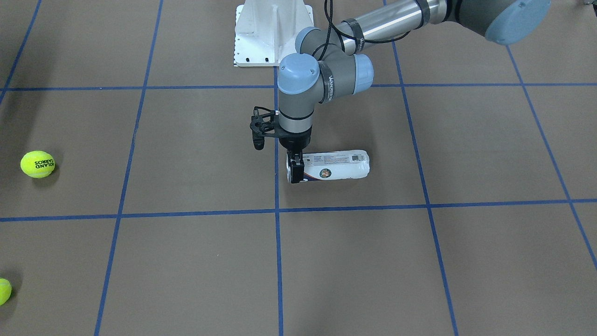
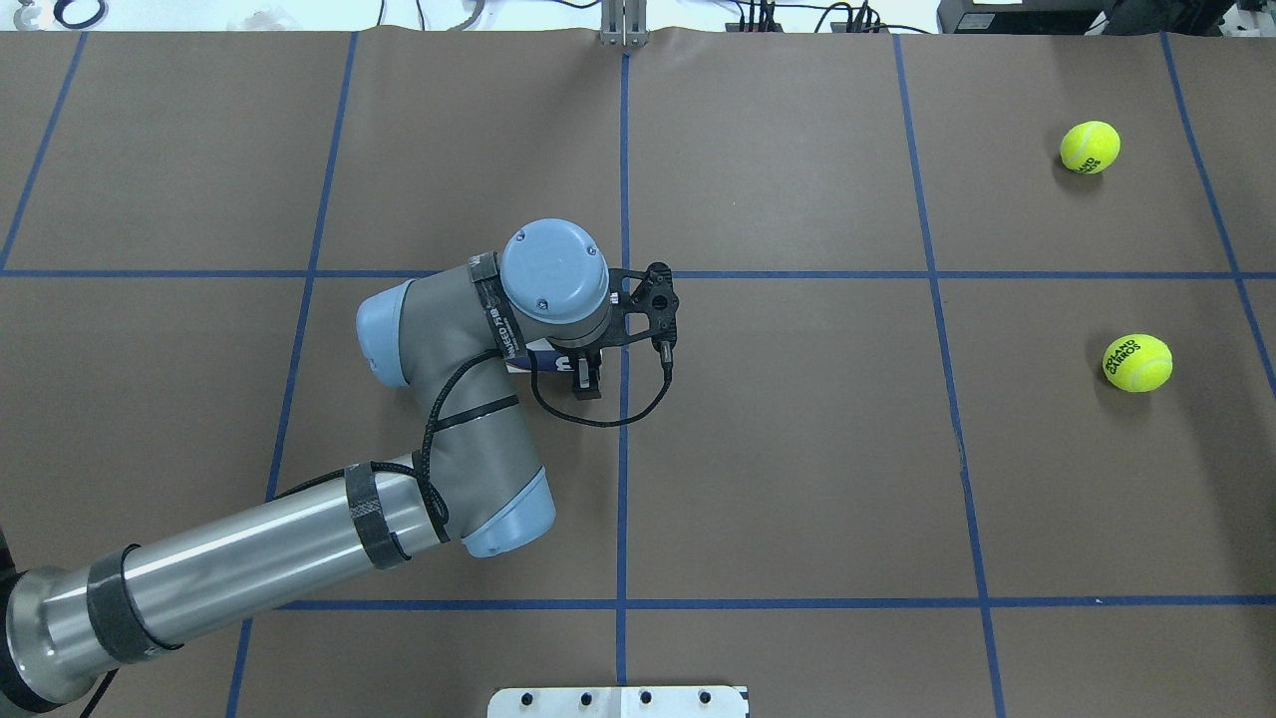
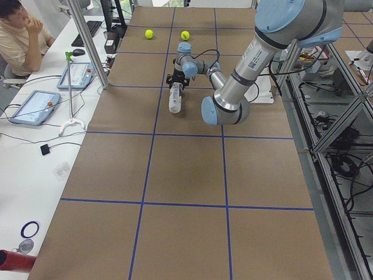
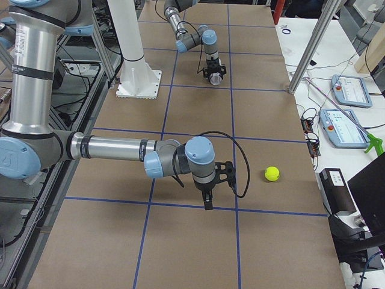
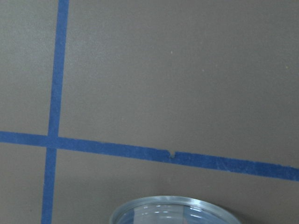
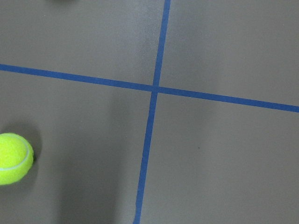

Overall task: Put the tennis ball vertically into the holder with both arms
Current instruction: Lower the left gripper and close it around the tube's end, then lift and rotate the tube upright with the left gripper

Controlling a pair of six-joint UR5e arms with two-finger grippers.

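Under the left gripper (image 1: 295, 173), the can (image 1: 338, 165) lies flat, long axis running sideways; gripper straddles its rim end, clamp unclear.

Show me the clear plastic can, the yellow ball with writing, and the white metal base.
Clear plastic tennis-ball can with white-and-navy label (image 1: 338, 164): front-facing view, middle of label.
Yellow tennis ball with black lettering (image 1: 37, 164): front-facing view, its centre.
White metal pedestal base (image 1: 273, 25): front-facing view, its upright middle.
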